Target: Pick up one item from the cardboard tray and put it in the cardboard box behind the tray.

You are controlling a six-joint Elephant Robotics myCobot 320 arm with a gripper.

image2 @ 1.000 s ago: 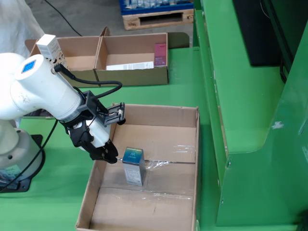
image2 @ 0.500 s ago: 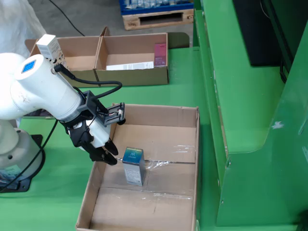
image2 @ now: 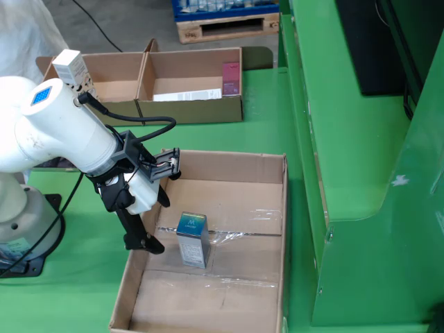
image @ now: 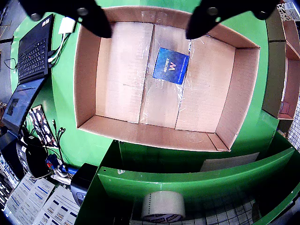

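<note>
Inside the large cardboard tray (image2: pixel 274 208), on its taped floor, one blue box (image2: pixel 192 240) stands upright, roughly mid-tray; in the gripper-mounted view the same blue box (image: pixel 171 65) shows from above, white "W" lettering on its top face, resting over the clear tape seam between the floor flaps of the cardboard tray (image: pixel 86 70); nothing else visible in the tray.

Gripper (image2: pixel 142 225) hangs over the tray's left wall in the fixed view, well left of the blue box and not touching it; from the wrist camera the gripper (image: pixel 147 21) appears as two dark fingers at the top edge, spread wide apart with bare cardboard between them; jaws released, holding nothing.

White arm (image2: pixel 59 132) with a blue square marking reaches in from the left of the fixed view; black cable loops off its wrist.

Behind the tray in the fixed view, a divided cardboard box (image2: pixel 236 107); its right compartment holds a white flat item and a dark red packet (image2: pixel 231 78) leaning on the right wall.

Wrist view also shows a laptop (image: pixel 33 47) at left and a tape roll (image: pixel 163 206) at bottom; green table (image2: pixel 263 139) throughout.
</note>
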